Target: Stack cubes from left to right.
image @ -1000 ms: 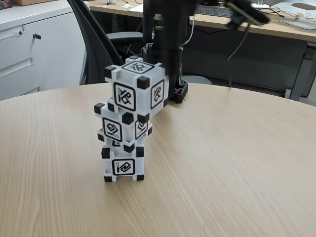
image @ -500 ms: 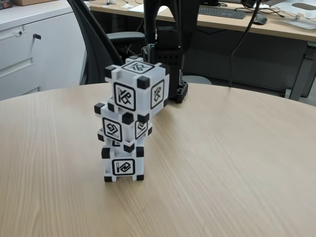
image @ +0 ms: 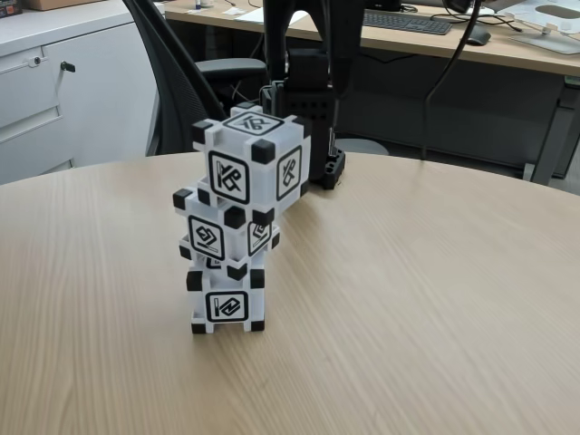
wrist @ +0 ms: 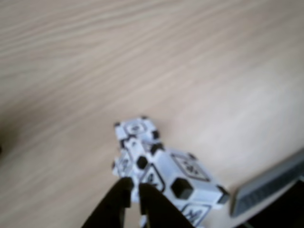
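Three cubes stacked in one tower on the tabletop [image: 408,299], left of centre in the fixed view. Bottom cube [image: 227,304] sits flat on the wood. Middle cube [image: 222,234] rests on it, twisted and shifted a bit left. Top cube [image: 252,163] sits on the middle one, overhanging to the right and toward the back. Stack is crooked but standing; nothing touches it.

Wrist view looks down on the same tower, blurred: top cube [wrist: 183,178] nearest the lens, bottom cube [wrist: 135,129] farthest. Gripper [wrist: 134,190] comes in from the bottom edge, above the stack, jaws nearly pressed together with only a thin gap, pinching nothing.

Arm base [image: 304,118] stands just behind the tower. Office chair [image: 181,82] and a desk [image: 471,45] are beyond the tabletop.
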Robot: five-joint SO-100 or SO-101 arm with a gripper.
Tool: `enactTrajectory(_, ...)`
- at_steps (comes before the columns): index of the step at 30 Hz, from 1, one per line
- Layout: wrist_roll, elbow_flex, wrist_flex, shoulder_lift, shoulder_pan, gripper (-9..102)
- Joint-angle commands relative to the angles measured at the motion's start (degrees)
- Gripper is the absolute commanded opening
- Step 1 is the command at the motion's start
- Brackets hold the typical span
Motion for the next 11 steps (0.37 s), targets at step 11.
enactTrajectory(11, -7.0, -1.6, -8.0, 1.2, 1.1, 0)
